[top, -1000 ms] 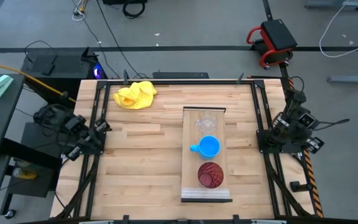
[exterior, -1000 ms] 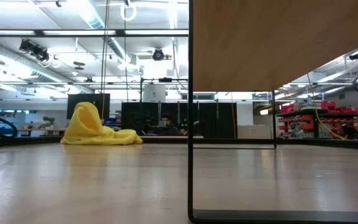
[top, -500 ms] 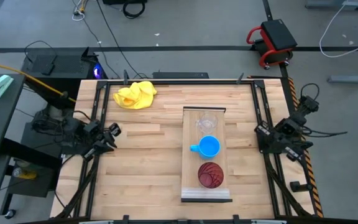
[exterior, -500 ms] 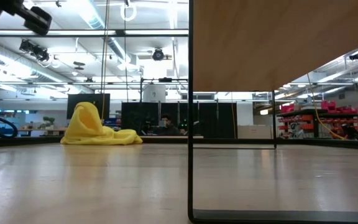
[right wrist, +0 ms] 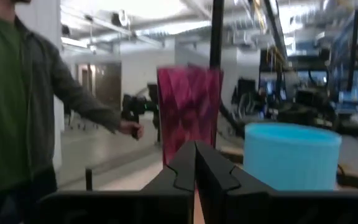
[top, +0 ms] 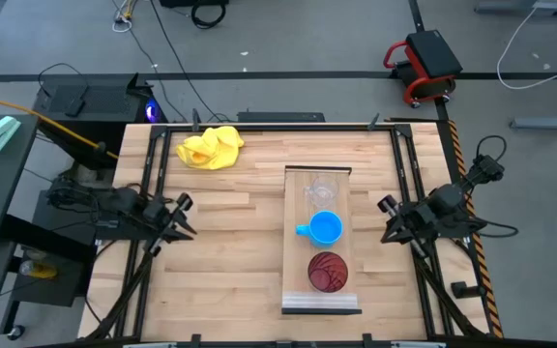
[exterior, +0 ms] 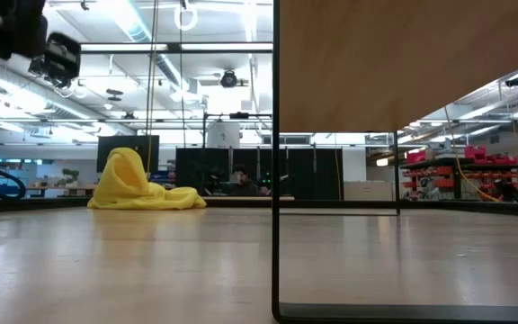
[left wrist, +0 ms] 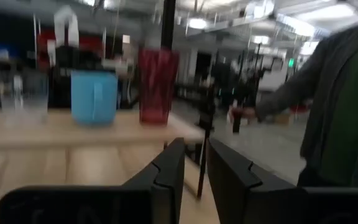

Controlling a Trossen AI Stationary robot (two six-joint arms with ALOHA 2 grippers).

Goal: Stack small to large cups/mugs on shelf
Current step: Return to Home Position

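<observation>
On the shelf [top: 321, 240], right of frame centre, the clear cup [top: 320, 192], blue mug [top: 324, 228] and red cup [top: 327, 272] stand in a row, apart, unstacked. The left pincer [top: 182, 217], slightly spread and empty, hangs over the surface at left; the right pincer [top: 389, 218], pressed together and empty, is just right of the shelf. This looks like the approach: next, a pincer must open around a cup's wall.

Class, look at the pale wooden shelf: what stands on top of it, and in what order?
On the shelf stand three cups in a row: the clear cup, the blue mug, then the red ribbed cup nearest the lighter lip. The board beneath each cup is covered.
</observation>
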